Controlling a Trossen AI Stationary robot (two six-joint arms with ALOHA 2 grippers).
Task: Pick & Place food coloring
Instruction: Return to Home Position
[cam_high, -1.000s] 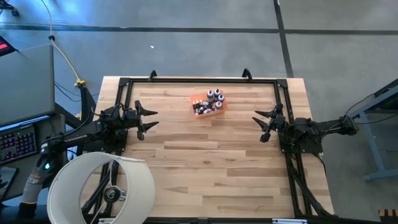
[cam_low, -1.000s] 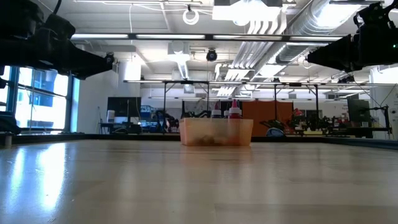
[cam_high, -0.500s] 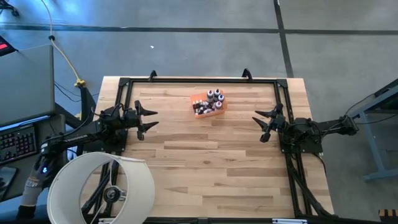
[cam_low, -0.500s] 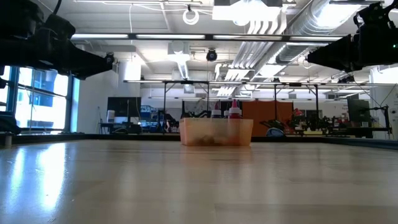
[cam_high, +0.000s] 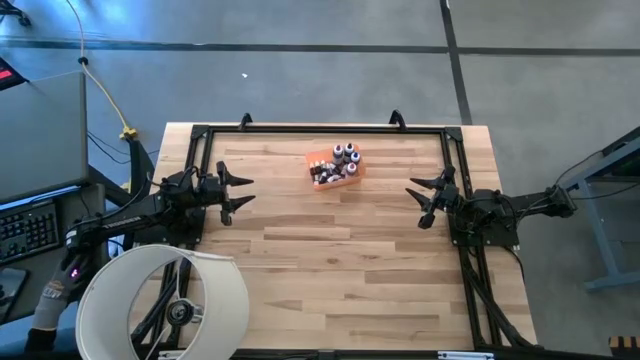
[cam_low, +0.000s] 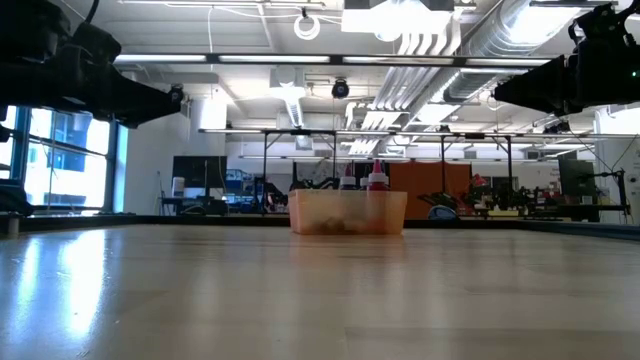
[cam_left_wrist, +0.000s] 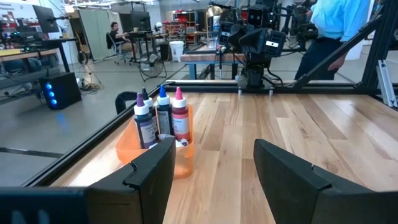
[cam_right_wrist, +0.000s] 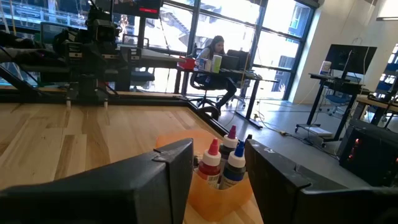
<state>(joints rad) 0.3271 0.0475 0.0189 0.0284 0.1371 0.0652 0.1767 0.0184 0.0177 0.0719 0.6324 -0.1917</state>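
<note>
The food coloring bottles (cam_high: 343, 158) stand packed upright in a small orange plastic bin (cam_high: 314, 160) near the far edge of the wooden table (cam_high: 330, 270), between the 2 arms. The tabletop is pale planks with a smooth, slightly glossy finish, edged by a black metal frame (cam_high: 320, 128). In the left wrist view 3 slim bottles with dark or red bodies and pointed violet, blue and pink caps rise above the rim. In the low view the bin's walls look translucent and rounded at the corners.

The left gripper (cam_high: 252, 191) hangs above the table's left side, its 2 dark, angular fingers (cam_left_wrist: 146, 177) spread wide and holding nothing. The right gripper (cam_high: 415, 206) hangs above the right side, only partly open and empty. Both are well apart from the bin.
</note>
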